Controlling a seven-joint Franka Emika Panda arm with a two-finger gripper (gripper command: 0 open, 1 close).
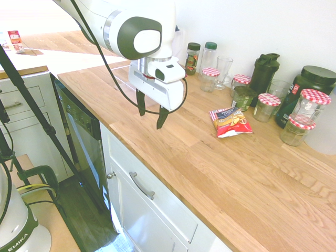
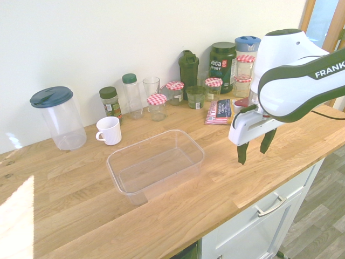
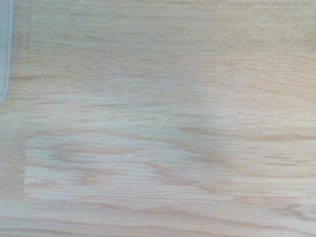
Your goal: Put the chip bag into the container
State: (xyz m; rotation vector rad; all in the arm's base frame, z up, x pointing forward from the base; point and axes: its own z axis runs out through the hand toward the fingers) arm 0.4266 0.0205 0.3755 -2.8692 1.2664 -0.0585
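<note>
The chip bag [image 1: 231,122] lies flat on the wooden counter, red with a dark blue-and-white top band. In the second exterior view the chip bag [image 2: 220,111] is partly covered by my arm. The container [image 2: 116,172], a shallow clear tub, stands empty on the counter to the bag's side. My gripper [image 1: 151,111] hangs open above bare wood between the two, nothing between its fingers; the second exterior view shows the gripper [image 2: 254,148] near the counter's front edge. The wrist view shows wood grain and a sliver of the container's clear rim [image 3: 5,49].
Along the wall stand several jars with red-checked lids [image 2: 157,106], a drinking glass [image 2: 151,86], spice bottles, a dark shaker bottle [image 2: 188,67] and a dark tub [image 2: 222,65]. A white mug [image 2: 109,130] and a clear pitcher [image 2: 56,116] stand beyond the container.
</note>
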